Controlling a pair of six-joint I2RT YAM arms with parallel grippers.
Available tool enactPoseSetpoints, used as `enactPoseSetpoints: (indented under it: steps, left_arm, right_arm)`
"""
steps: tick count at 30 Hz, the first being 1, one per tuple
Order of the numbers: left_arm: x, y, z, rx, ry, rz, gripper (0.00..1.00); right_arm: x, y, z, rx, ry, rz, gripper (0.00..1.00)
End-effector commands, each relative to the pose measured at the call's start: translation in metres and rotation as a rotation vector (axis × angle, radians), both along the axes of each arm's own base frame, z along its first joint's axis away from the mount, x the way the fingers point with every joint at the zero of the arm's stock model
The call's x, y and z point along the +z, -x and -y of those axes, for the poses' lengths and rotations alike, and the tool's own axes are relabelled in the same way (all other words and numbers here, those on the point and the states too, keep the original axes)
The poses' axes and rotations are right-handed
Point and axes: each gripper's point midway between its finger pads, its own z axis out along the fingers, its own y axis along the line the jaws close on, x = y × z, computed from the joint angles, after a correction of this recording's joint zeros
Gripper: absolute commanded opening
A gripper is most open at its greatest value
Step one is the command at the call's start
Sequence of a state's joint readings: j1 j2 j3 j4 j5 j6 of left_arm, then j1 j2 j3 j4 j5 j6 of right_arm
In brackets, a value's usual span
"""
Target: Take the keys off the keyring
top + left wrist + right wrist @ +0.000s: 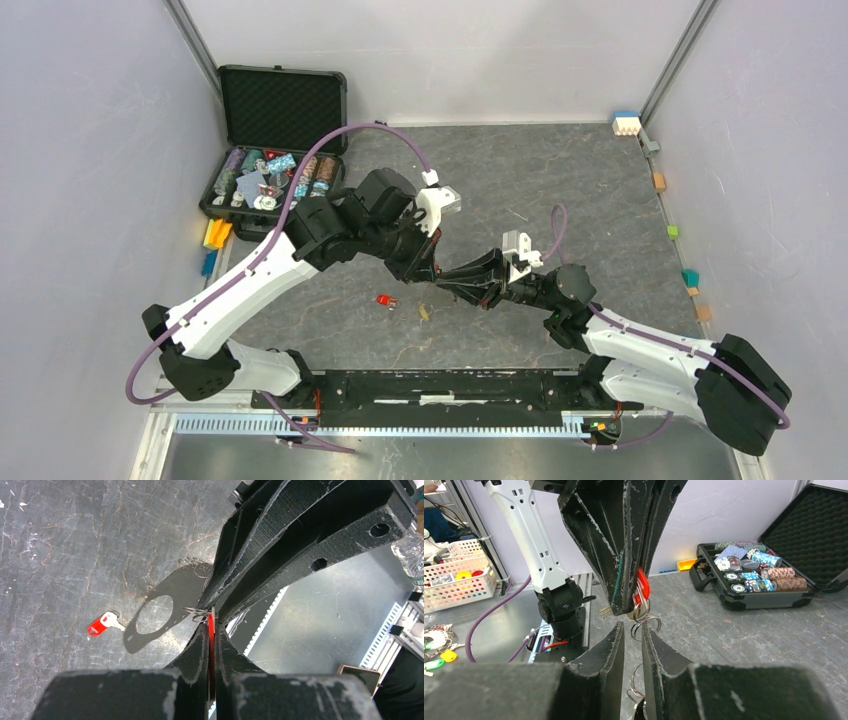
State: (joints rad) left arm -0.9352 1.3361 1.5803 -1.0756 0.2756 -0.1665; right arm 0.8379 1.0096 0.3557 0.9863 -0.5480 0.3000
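**Left pincer** [210,631]: clenched flat on the head of the held red key [642,586], which is carried in the air above the desk [60,555]. Judged purpose: to anchor that key so the ring can be worked off it.

**Right pincer** [633,632]: tip to tip with the left. Its jaws stand narrowly parted around the keyring [645,623], whose silver rings hang from the held red key down into the gap. Whether the jaws actually bite the rings cannot be told. Judged purpose: to draw or twist the ring away from the anchored key.

**Keyring, lower part**: more rings and something dark trail down between the right fingers, mostly hidden.

**Loose red key** [101,623]: lies flat on the desk, near the pincers but touching nothing. It is judged to be already off the ring.

**Chip case** [280,150]: open, in the far left corner, well apart from the work.

**Room for moving**: the arms meet at mid-desk. Bare grey surface lies to the far and right sides, so the pincers can pull apart sideways. The loose red key is near enough to be swept aside
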Motion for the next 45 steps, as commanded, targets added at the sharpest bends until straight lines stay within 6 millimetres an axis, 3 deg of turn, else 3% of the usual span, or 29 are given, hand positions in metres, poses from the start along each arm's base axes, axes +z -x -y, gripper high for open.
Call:
enactPoseSetpoints:
  steps: [1, 11, 24, 45]
  left_arm:
    - [0.012, 0.001, 0.007, -0.026, 0.067, 0.018, 0.02]
    - [0.014, 0.0, 0.006, -0.018, 0.068, 0.027, 0.02]
    - [0.007, -0.01, 0.005, 0.016, 0.043, 0.054, 0.02]
    - [0.008, -0.013, 0.003, 0.036, 0.042, 0.068, 0.02]
  right_arm:
    - [0.025, -0.001, -0.002, -0.004, -0.06, 0.034, 0.23]
    - [0.024, 0.001, -0.001, 0.006, -0.056, 0.038, 0.0]
    - [0.026, 0.022, 0.005, 0.08, -0.07, 0.1, 0.0]
    - [0.019, 0.032, 0.011, 0.096, -0.041, 0.169, 0.0]
